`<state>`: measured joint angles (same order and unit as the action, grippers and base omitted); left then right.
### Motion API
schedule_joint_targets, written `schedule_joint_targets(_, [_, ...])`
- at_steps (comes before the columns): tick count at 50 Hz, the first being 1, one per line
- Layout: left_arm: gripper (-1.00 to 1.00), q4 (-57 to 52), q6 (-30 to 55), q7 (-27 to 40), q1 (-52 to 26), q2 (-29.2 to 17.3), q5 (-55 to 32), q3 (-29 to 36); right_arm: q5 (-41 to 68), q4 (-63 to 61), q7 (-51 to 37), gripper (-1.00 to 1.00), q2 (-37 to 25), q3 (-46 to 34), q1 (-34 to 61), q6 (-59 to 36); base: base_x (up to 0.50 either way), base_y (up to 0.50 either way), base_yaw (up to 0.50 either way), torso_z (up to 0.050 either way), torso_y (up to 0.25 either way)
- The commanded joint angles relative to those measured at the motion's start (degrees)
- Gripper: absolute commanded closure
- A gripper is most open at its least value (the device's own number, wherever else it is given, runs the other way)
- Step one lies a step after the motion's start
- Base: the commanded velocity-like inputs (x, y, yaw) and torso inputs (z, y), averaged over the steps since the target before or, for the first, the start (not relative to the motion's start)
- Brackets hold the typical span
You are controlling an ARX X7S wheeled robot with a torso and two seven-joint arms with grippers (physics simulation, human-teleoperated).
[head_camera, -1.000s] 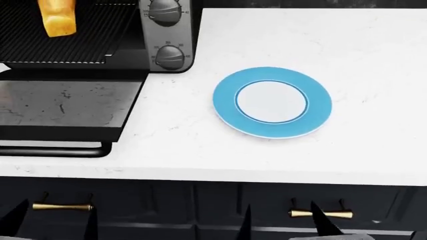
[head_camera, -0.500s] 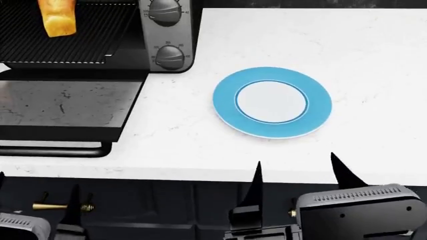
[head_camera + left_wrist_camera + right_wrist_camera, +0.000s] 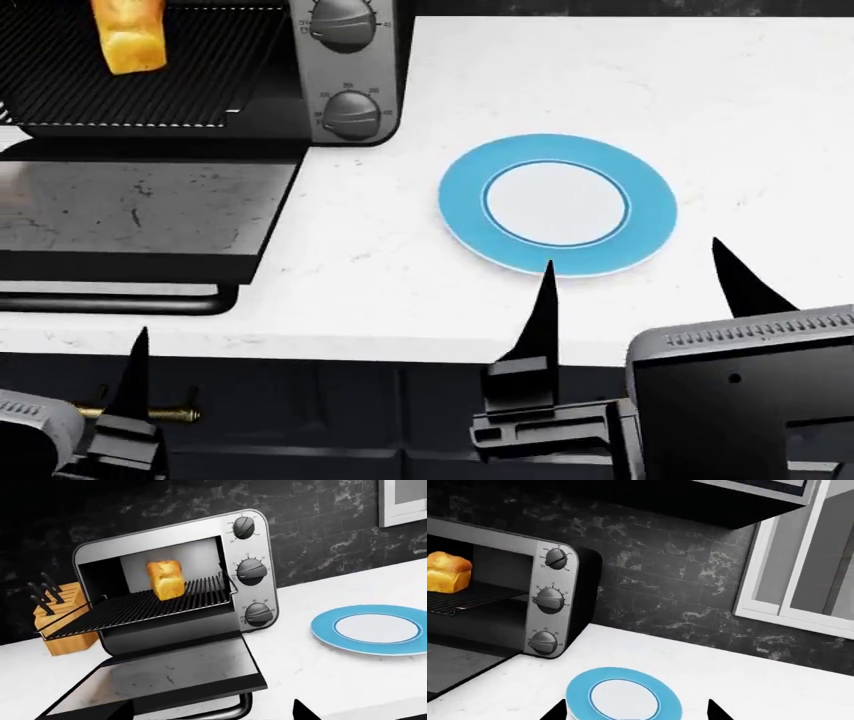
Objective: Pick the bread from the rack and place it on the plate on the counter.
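Observation:
The bread [image 3: 131, 35] lies lengthwise on the black wire rack [image 3: 134, 85], pulled out of the toaster oven at the far left. It also shows in the left wrist view [image 3: 167, 579] and the right wrist view [image 3: 447, 572]. The blue-rimmed plate [image 3: 558, 205] lies empty on the white counter [image 3: 747, 110]. My right gripper [image 3: 631, 253] is open and empty, its tips over the plate's near rim [image 3: 624, 700]. My left gripper [image 3: 74, 360] is open and empty at the counter's front edge, before the oven door; only one of its fingers shows in the head view.
The grey speckled oven door [image 3: 134, 210] hangs open flat below the rack, with its bar handle [image 3: 120, 298] toward me. The oven's knob panel [image 3: 350, 110] stands between rack and plate. A wooden knife block [image 3: 60, 622] is to the left of the oven.
Both grippers have risen and come forward from below the counter edge. The right one's tips now reach the plate's near rim. Bread and plate have not moved.

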<state>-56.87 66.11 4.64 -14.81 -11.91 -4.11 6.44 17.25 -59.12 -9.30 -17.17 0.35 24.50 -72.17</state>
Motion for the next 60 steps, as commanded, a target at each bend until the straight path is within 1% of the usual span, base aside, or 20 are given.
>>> schedule_joint_targets(1, [-1.0,-2.0,4.44,-1.28,-3.64,0.11,1.01,-1.98,18.76,-0.74,-12.86,-1.0,-4.69,2.66,7.29,-4.26,0.0,0.5,0.0,0.046,0.086])
schedule_joint_targets(6, [-1.0,-2.2,4.6,-1.14,-3.42,-0.14,0.8,-2.21,21.6,-0.41,-15.06,-1.0,-5.45,2.31,8.56,-4.44,0.0,0.5,0.0,0.047,0.086])
schedule_joint_targets(19, [-1.0,-2.6,5.34,-0.57,-3.77,-0.78,0.02,-2.51,24.76,0.11,-17.78,-1.0,-6.31,1.94,9.31,-3.86,0.0,0.5,0.0,0.047,0.086])
schedule_joint_targets(27, [-1.0,-3.06,5.96,0.94,-4.28,-1.7,-2.09,-2.88,27.2,-0.13,-19.78,-1.0,-6.9,2.49,10.81,-4.22,0.0,0.5,0.0,0.047,0.086])
schedule_joint_targets(28, [-1.0,-3.08,6.13,1.43,-4.53,-1.96,-2.76,-2.96,28.76,0.01,-19.73,-1.0,-6.22,4.14,11.21,-4.67,0.0,0.0,0.0,0.047,0.086])
schedule_joint_targets(30, [-1.0,-3.08,6.55,2.91,-5.11,-2.65,-4.72,-3.08,30.12,-0.65,-21.01,-1.0,-7.18,4.04,12.37,-4.35,0.0,0.0,0.0,0.047,0.085])
schedule_joint_targets(31, [-1.0,-3.08,6.8,3.9,-5.54,-3.15,-6.04,-3.08,31.96,-0.5,-22.27,-1.0,-7.06,4.7,13.85,-6.69,0.0,0.0,0.0,0.047,0.088])
schedule_joint_targets(35, [-1.0,-3.07,7.16,8.12,-6.48,-5.02,-11.71,-3.45,44.28,-0.69,-30.69,-1.0,-8.56,7.83,19.37,-10.89,0.25,-0.04,0.0,0.047,0.086])
schedule_joint_targets(37, [-1.0,-3.06,6.79,10.28,-6.52,-6.0,-14.62,-3.83,48.62,-0.54,-33.85,-1.0,-8.62,8.33,21.27,-12.58,0.34,-0.05,0.0,0.048,0.086])
schedule_joint_targets(41, [-1.0,-3.04,5.78,14.31,-6.09,-8.1,-20.07,-4.73,53.05,-0.11,-37.27,-1.0,-9.03,8.73,22.75,-13.28,0.34,-0.05,0.0,0.047,0.086])
schedule_joint_targets(44, [-1.0,-2.92,5.21,16.39,-6.08,-9.09,-22.57,-4.79,55.88,0.31,-39.48,-1.0,-9.21,8.78,23.87,-13.79,0.34,-0.03,0.0,0.047,0.087])
schedule_joint_targets(48, [-1.0,-2.51,4.35,17.3,-5.84,-9.72,-23.61,-4.73,57.02,0.7,-40.67,-1.0,-9.65,8.03,24.35,-13.37,0.34,-0.03,0.0,0.047,0.084])
schedule_joint_targets(57, [-1.0,-2.64,3.61,18.98,-5.3,-10.73,-26.08,-5.62,55.69,1.2,-40.45,-1.0,-10.66,4.99,23.66,-11.64,0.34,-0.01,0.0,0.047,0.086])
schedule_joint_targets(60, [-1.0,-2.51,3.33,19.68,-5.28,-11.06,-26.75,-5.48,58.16,1.46,-42.2,-1.0,-10.76,5.28,24.68,-11.94,0.34,0.0,0.0,0.047,0.086])
